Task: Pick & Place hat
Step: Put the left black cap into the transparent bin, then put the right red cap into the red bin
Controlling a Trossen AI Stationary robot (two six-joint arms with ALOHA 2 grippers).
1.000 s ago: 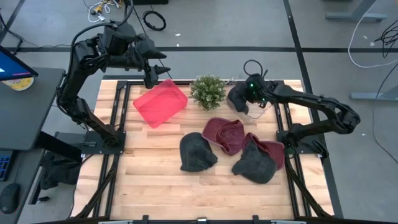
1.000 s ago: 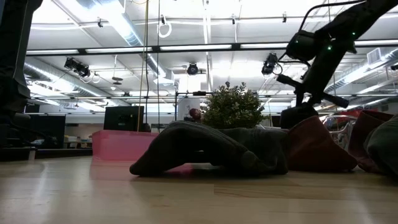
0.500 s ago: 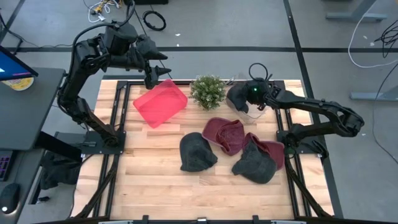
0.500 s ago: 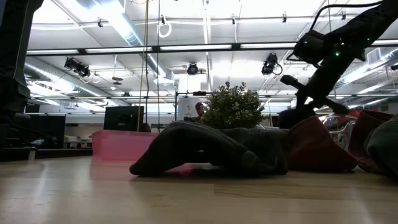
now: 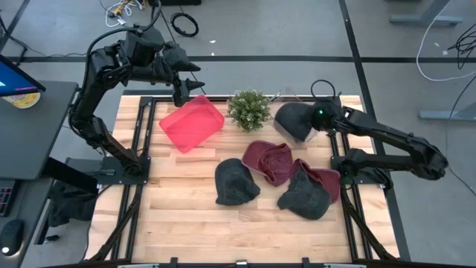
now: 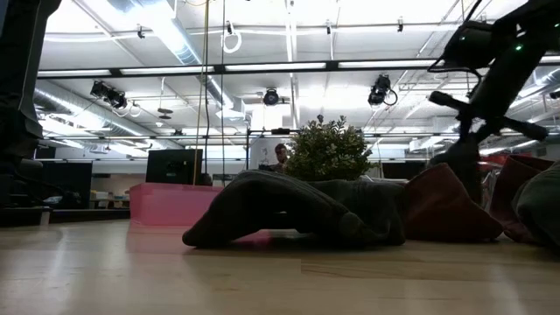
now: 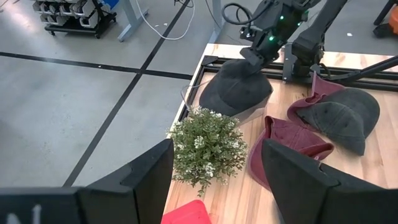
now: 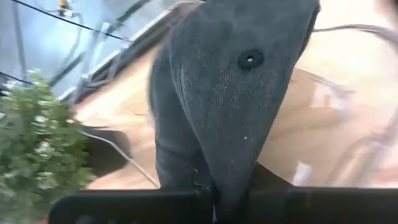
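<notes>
A: Pale wood planks make the table [image 5: 186, 216], framed by black rails; the widest bare stretch is the near strip, on the far side of the hats from the plant [image 5: 249, 109].

B: And round the plant itself?

A: Crowded. A pink bin [image 5: 192, 123], smooth and boxy, sits tilted just left of it, near the back edge. Right of the plant lies a clear tray [image 7: 249, 114], thin and see-through, hard against the back rail.

B: Where is the hat?

A: The grey hat [image 5: 292, 120], soft ribbed cloth with a crown button, is right of the plant, over that tray. The right gripper [image 5: 312, 121] is at its right edge, fingers pressed together on the fabric; the wrist view shows cloth pinched between them.

B: The other hats?

A: Four more in front of the plant: a maroon hat [image 5: 269, 161] lying open side up, a dark hat [image 5: 236, 181] to its left, and a charcoal hat [image 5: 306, 193] atop another maroon one at the right, near the rail.

B: The left arm?

A: The left gripper [image 5: 181, 90] hangs above the bin's back corner, left of the plant, fingers spread and holding nothing.
</notes>
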